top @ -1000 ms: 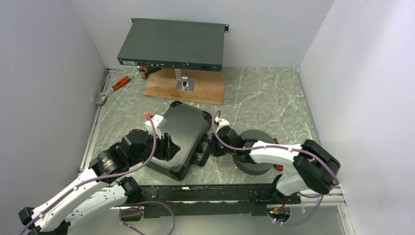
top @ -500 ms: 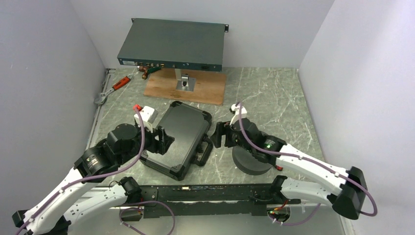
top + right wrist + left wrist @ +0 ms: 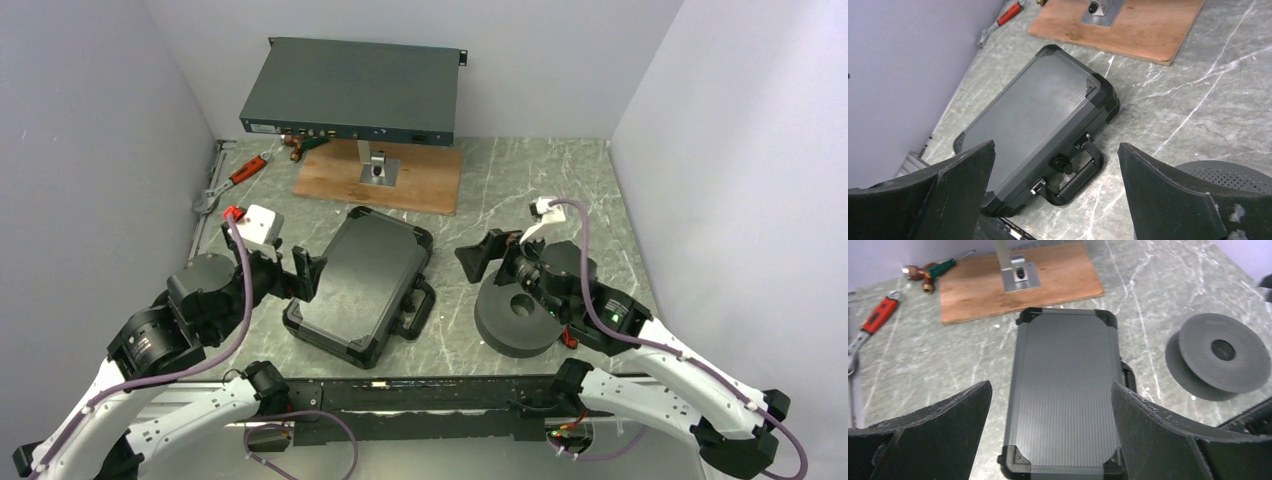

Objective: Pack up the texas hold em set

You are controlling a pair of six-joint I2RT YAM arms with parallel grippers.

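Grey marble worktop, white walls around it. Both arms have backed off the black briefcase, which lies shut and flat mid-worktop, handle toward the foam ring; I judge the packing essentially done. My left gripper and right gripper have just spread wide, 1 either side of the case, holding and touching nothing.

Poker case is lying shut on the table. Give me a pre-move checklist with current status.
1. Briefcase lid down, lying flat on the table: ok.
2. Left gripper open, holding nothing, off the case: ok.
3. Right gripper open, holding nothing, off the case: ok.
4. Latches beside the handle fastened: cannot tell.
5. Foam ring apart from the handle side: ok.
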